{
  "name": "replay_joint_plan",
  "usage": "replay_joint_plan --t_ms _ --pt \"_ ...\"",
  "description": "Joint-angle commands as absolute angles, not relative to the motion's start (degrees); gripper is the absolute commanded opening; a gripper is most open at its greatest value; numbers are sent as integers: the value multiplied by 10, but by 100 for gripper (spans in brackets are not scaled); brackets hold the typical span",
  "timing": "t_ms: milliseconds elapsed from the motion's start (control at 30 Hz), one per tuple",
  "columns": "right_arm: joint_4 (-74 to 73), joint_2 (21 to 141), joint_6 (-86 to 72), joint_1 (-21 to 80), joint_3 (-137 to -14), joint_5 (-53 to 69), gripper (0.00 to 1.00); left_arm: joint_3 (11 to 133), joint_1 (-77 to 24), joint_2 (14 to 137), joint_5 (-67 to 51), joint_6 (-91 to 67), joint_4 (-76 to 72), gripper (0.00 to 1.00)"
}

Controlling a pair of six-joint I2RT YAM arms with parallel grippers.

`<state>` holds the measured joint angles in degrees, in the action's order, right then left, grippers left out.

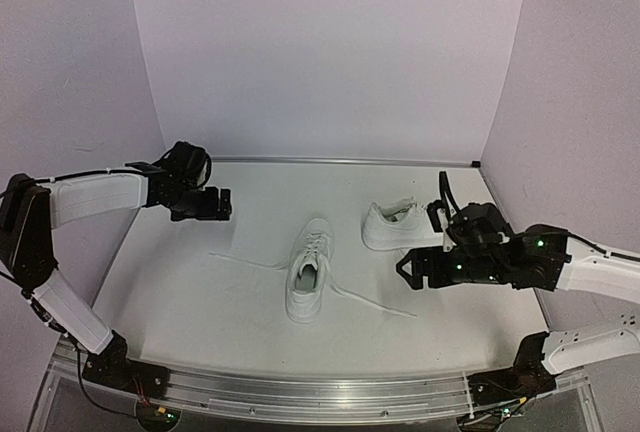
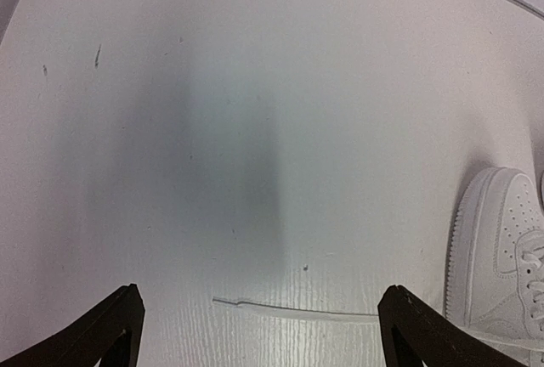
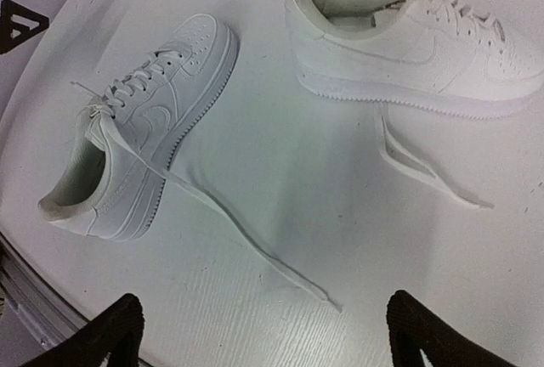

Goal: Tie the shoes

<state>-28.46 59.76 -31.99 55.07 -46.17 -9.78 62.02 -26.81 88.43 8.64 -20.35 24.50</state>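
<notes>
Two white shoes lie on the white table. The centre shoe points away from the arms, its laces untied. One lace trails left and the other lace trails right. The second shoe sits upright on its sole at the right rear, with a loose lace beside it. My left gripper hangs open above the left lace's tip, holding nothing. My right gripper is open over the right lace's tip, also holding nothing.
Pale walls enclose the table at the back and on both sides. A metal rail runs along the near edge by the arm bases. The toe of the centre shoe shows at the right of the left wrist view.
</notes>
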Motion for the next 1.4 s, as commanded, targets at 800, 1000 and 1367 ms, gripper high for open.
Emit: replay_joint_plan --t_ms 800,1000,1367 --pt "-175 689 -201 552 -582 -36 98 456 -329 816 -104 116 29 99" --pt "-163 694 -207 552 -576 -13 98 427 -331 811 -203 213 9 92" --pt "-159 705 -219 552 -574 -4 98 456 -338 906 -285 282 -71 71"
